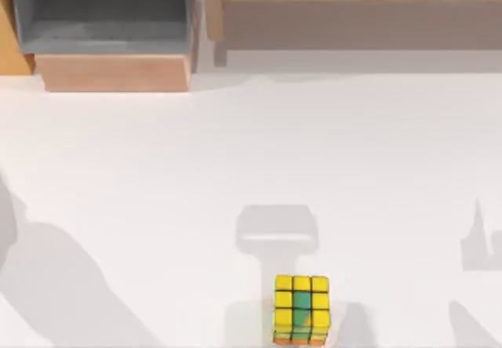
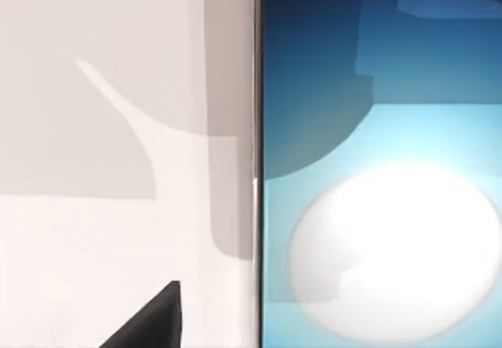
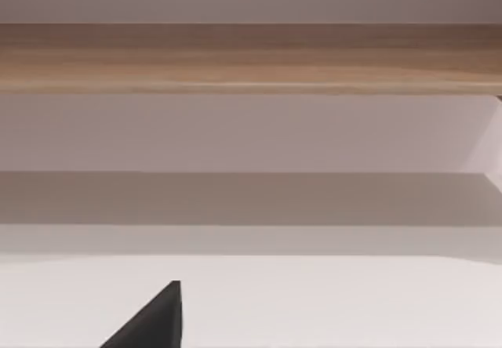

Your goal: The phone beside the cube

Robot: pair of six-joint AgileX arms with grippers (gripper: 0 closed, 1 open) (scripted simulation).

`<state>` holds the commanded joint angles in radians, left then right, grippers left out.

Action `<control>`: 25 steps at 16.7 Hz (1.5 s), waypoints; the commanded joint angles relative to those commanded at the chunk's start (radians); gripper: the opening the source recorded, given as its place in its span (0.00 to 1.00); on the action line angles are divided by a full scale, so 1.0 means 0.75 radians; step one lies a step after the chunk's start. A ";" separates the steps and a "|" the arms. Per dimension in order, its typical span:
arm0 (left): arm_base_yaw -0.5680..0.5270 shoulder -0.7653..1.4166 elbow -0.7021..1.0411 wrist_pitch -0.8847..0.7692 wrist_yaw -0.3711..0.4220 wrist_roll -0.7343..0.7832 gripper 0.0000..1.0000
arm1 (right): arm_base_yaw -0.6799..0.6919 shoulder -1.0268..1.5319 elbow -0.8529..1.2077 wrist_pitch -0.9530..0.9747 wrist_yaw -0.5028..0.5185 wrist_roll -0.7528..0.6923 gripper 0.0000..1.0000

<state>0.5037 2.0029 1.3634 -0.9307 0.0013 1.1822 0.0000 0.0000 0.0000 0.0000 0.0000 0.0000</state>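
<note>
Black, a single dark fingertip (image 2: 153, 320) pokes into the left wrist view, and whether the left fingers are apart or together cannot be told. Just past it, the phone (image 2: 376, 168) fills much of that view, its blue-to-white screen up and its pale rim running straight against the white surface (image 2: 94, 238). A like dark fingertip (image 3: 153, 320) shows in the right wrist view, state again not to be told, with the bare surface and a wooden ledge (image 3: 251, 58) beyond.

In the top view the cube (image 1: 301, 309) sits at about six o'clock, near the edge, yellow squares up with a green strip.

I judge the task barely begun: the phone is not yet set beside the cube.

Count: one phone, one cube.
</note>
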 joint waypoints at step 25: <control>0.001 0.092 -0.096 0.188 0.001 0.002 0.02 | 0.000 0.000 0.000 0.000 0.000 0.000 1.00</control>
<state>0.5044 2.0718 1.2910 -0.7895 0.0017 1.1839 0.0000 0.0000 0.0000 0.0000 0.0000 0.0000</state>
